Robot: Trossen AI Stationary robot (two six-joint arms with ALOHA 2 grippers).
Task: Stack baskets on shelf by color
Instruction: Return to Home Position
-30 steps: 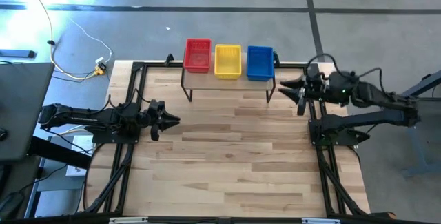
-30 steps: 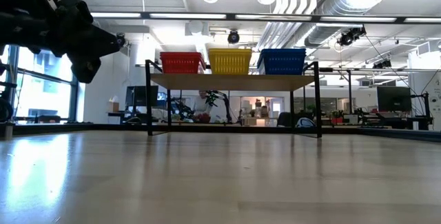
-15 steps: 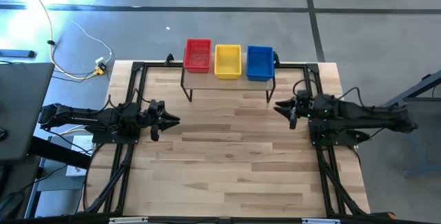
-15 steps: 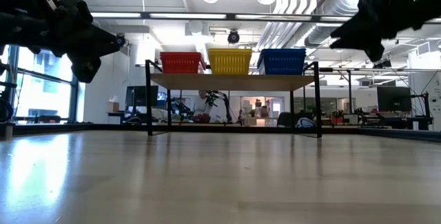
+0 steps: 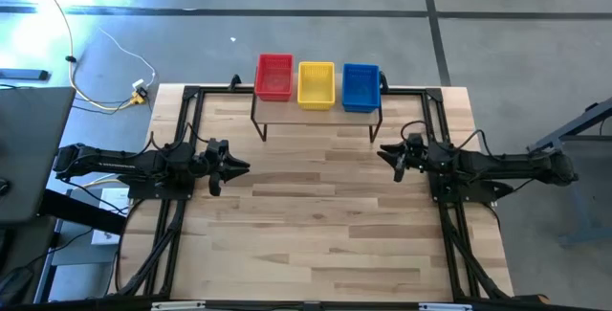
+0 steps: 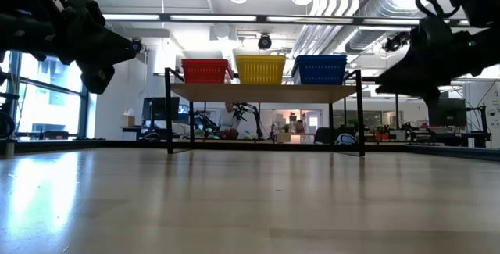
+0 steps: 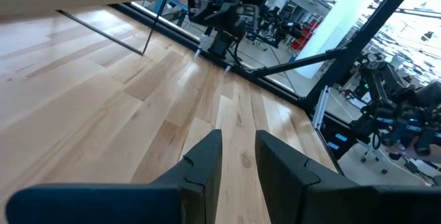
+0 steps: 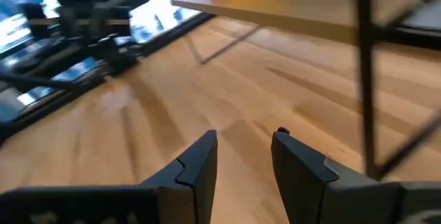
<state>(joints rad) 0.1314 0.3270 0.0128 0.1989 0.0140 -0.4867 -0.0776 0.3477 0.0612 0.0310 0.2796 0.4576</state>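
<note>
You had the red basket (image 6: 205, 70), the yellow basket (image 6: 261, 69) and the blue basket (image 6: 320, 69) side by side, in that order from left to right, on the shelf (image 6: 266, 91) at the far edge of the table (image 5: 316, 225). Your left gripper (image 5: 239, 166) hovered over the table's left side, its fingers a narrow gap apart and gripping nothing. Your right gripper (image 5: 387, 151) hung over the right side, near the shelf's right legs, its fingers also slightly parted and empty.

The shelf (image 6: 266, 91) stands beyond and between left gripper (image 5: 241, 166) and right gripper (image 5: 386, 151); baskets (image 6: 261, 69) sit side by side on it.
</note>
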